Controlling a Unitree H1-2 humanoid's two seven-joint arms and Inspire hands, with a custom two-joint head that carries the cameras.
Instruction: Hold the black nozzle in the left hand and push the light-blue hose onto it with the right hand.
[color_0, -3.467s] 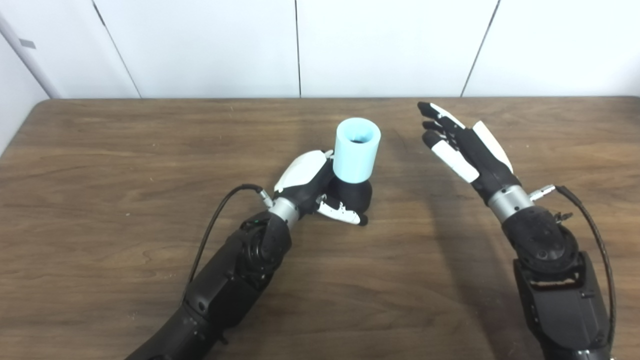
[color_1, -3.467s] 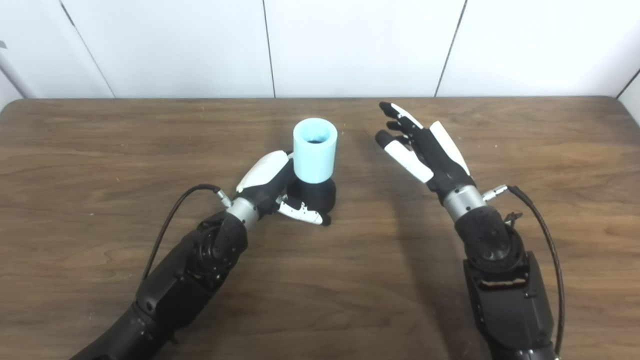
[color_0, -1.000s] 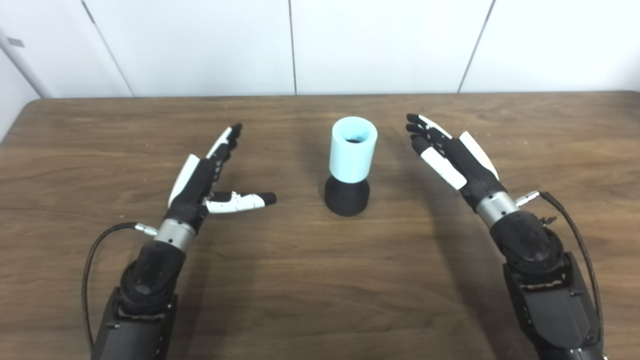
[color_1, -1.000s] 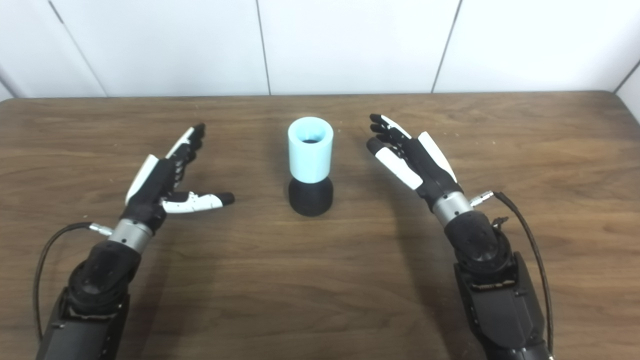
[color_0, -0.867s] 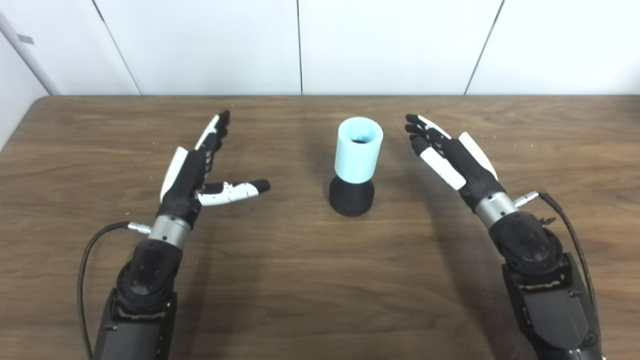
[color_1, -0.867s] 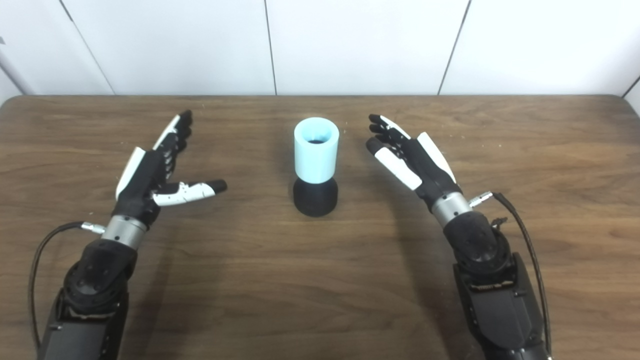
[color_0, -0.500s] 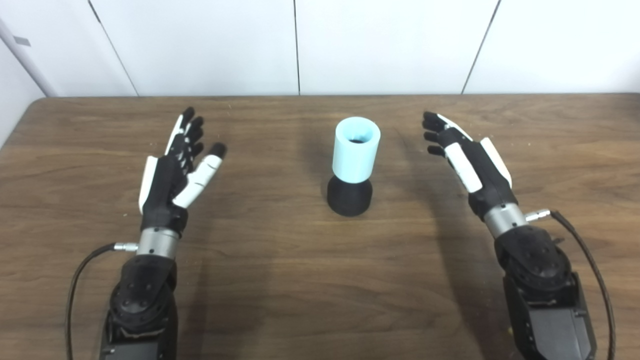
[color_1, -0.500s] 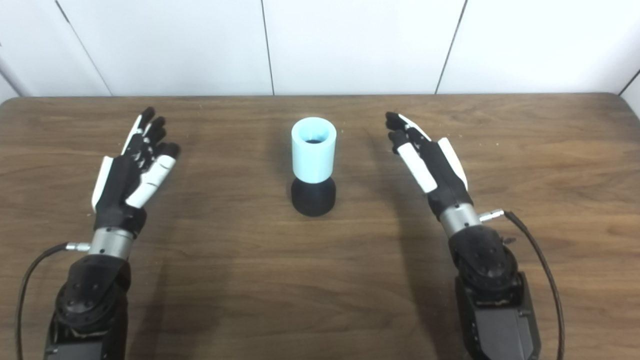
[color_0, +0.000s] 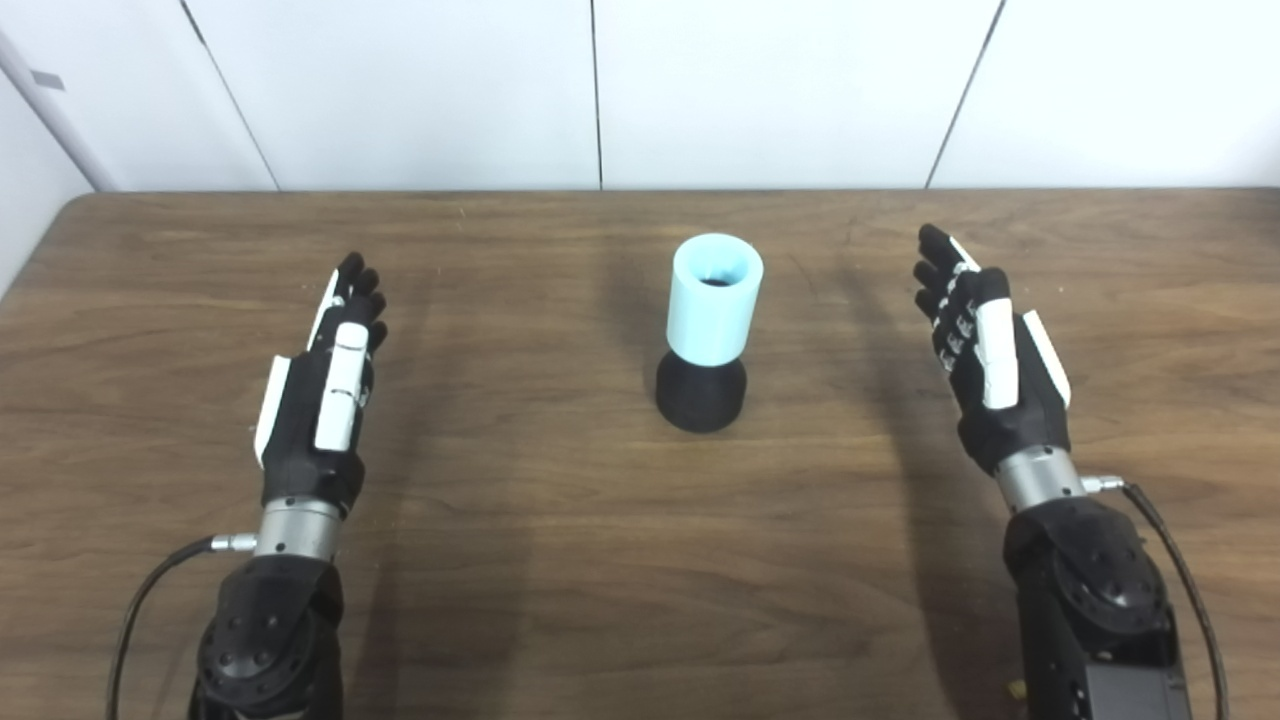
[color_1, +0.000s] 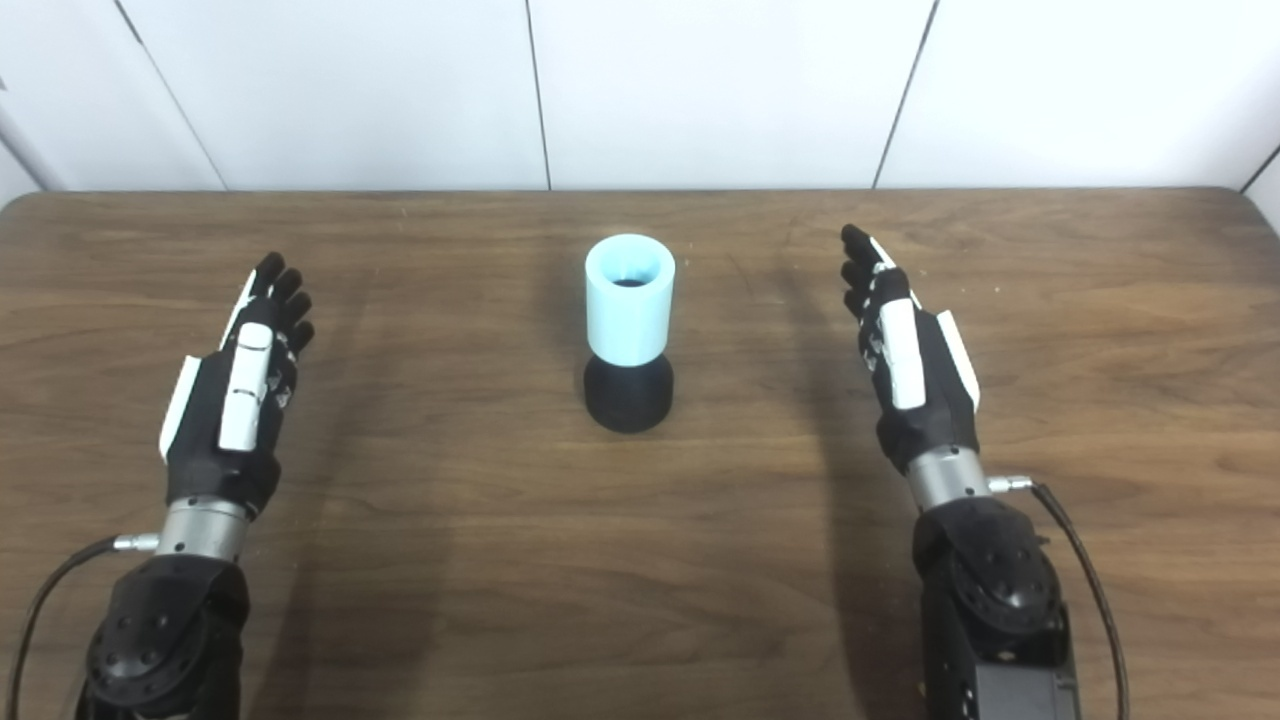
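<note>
Dark brown wood-grain table top (color_0: 560, 560): smooth, low sheen, streaked grain, likely laminate. Short light-blue cylindrical hose piece (color_0: 713, 305): matt plastic, even colour, smooth outer wall. Black flared nozzle base (color_0: 701, 392): matt plastic, faintly rough look. Left hand (color_0: 318, 400) and right hand (color_0: 990, 365): black matt plastic shells with glossy white plastic plates. Brushed silver metal wrist collars (color_0: 297, 528): satin finish. Black cables (color_0: 150, 600) at the wrists: smooth rubbery sheath. Pale white wall panels (color_0: 400, 90): flat, matt, with thin dark seams.
</note>
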